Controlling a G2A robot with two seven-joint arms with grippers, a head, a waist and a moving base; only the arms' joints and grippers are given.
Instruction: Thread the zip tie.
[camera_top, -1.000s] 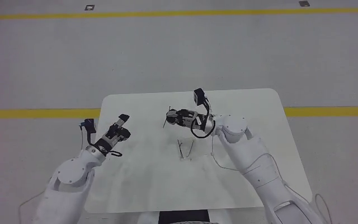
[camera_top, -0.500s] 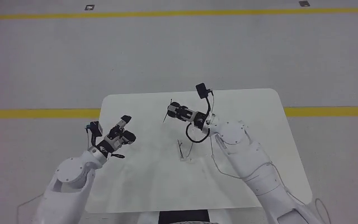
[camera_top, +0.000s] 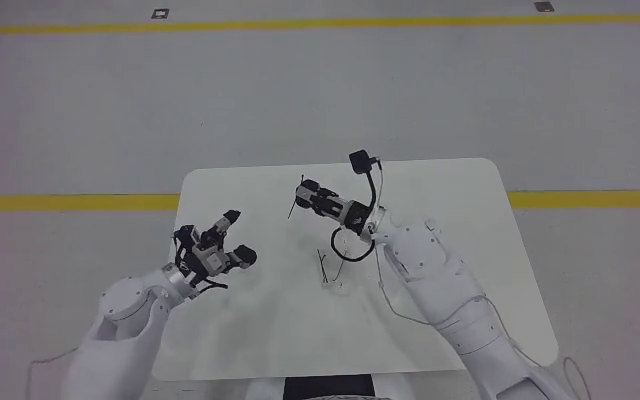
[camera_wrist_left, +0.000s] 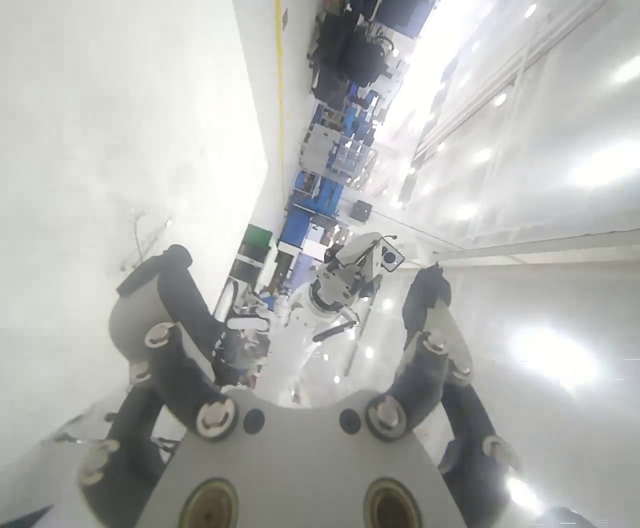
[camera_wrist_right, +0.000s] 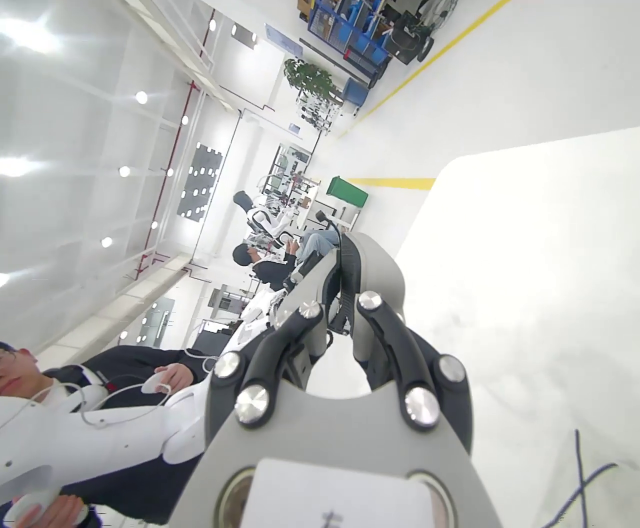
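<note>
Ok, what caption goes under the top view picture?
Right gripper holds a zip tie over the white table; left gripper hangs open.

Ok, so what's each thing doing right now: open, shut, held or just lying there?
Held zip tie: pinched, sticking out straight.
Right gripper: fingers shut on it.
Left gripper: fingers open, holding nothing.
Loose zip ties: lying crossed on the table.

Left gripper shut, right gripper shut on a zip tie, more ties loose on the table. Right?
No: the left gripper is open, per the left wrist view. The right gripper is shut on a zip tie, loose ties on the table.
</note>
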